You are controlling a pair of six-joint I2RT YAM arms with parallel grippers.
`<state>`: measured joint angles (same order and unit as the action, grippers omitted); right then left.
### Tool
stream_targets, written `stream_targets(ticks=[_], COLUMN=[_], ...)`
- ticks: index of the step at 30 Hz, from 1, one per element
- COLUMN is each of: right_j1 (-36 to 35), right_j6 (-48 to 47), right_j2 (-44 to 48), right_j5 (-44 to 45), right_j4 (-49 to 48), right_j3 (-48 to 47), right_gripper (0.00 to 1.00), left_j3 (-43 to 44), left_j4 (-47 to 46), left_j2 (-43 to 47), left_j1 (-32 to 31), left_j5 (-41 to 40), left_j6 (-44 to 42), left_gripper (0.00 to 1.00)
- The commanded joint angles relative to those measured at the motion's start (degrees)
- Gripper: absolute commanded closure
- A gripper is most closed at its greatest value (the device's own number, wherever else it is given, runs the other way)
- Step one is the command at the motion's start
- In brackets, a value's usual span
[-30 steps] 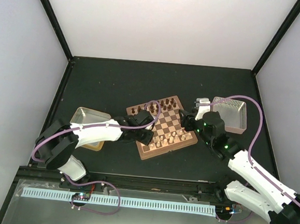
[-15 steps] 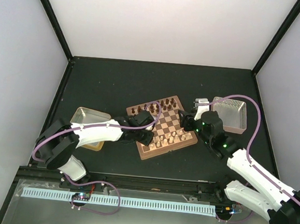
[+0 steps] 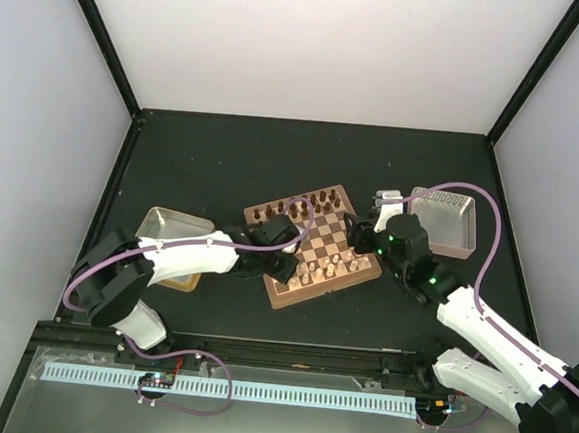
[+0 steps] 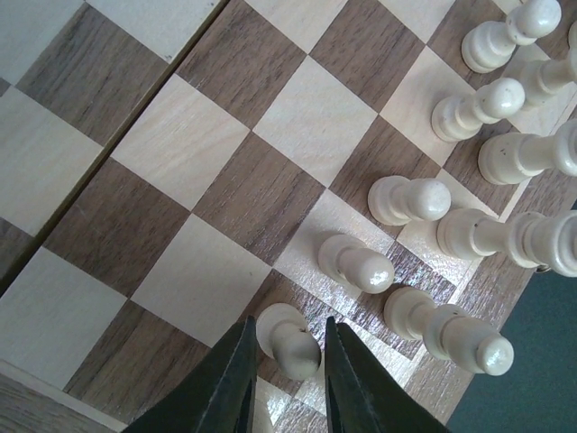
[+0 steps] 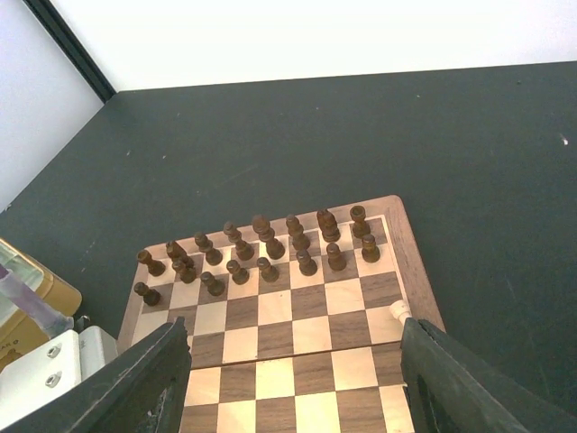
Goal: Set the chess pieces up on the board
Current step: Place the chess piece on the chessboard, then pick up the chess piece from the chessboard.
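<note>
Though the top view hides it beneath the arm, your left wrist view shows the left gripper (image 4: 287,323) with jaws narrowly parted around a small cream wooden pawn (image 4: 290,347). It stands on the brown-and-tan wooden chessboard (image 4: 180,153). The right gripper (image 5: 296,332) has its jaws wide and empty.

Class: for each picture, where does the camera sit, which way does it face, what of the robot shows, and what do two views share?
Top: fixed above and behind, looking down on the board; left arm and right arm show.
Left wrist: close over the board, facing the cream pieces; left pincer straddles a pawn.
Right wrist: higher, facing across the board toward the dark pieces; open right pincer frames the bottom corners.
Shared: top and right wrist both show the dark pieces.
</note>
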<state>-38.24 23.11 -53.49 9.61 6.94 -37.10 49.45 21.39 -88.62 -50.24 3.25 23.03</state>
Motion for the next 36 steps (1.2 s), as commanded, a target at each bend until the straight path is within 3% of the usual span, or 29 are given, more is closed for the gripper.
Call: stream_targets(ticks=[1, 8, 15, 18, 20, 27, 36], right_j1=[0.0, 0.0, 3.6, 4.4, 5.2, 9.1, 9.8], right_j6=[0.8, 1.5, 1.9, -0.4, -2.3, -7.6, -10.4], right_j2=[0.2, -2.7, -16.8, -23.0, -26.4, -38.1, -44.1], right_j5=[1.4, 0.4, -4.8, -2.3, 1.0, -0.6, -4.7], right_j4=[0.9, 3.7, 11.0, 13.0, 13.2, 16.1, 17.3], right_j3=[-1.4, -3.9, -10.1, -13.3, -15.3, -22.0, -23.2], right_gripper=[0.35, 0.34, 0.34, 0.36, 0.37, 0.45, 0.58], left_j3=[3.0, 3.8, 0.9, -1.9, -3.7, -6.5, -7.7], left_j4=[1.8, 1.9, -0.2, -2.0, -3.7, -4.6, -5.1], left_j2=[1.7, 7.8, 19.0, 23.6, 25.8, 29.3, 29.9], left_j1=[-0.3, -0.1, 2.1, 3.1, 3.7, 5.0, 6.0], left_j5=[0.4, -2.9, -10.4, -11.5, -11.8, -11.1, -9.1], left_j6=[-0.5, 1.2, 6.2, 7.4, 7.8, 8.2, 7.9], left_gripper=[0.76, 0.65, 0.59, 0.57, 0.55, 0.53, 0.54])
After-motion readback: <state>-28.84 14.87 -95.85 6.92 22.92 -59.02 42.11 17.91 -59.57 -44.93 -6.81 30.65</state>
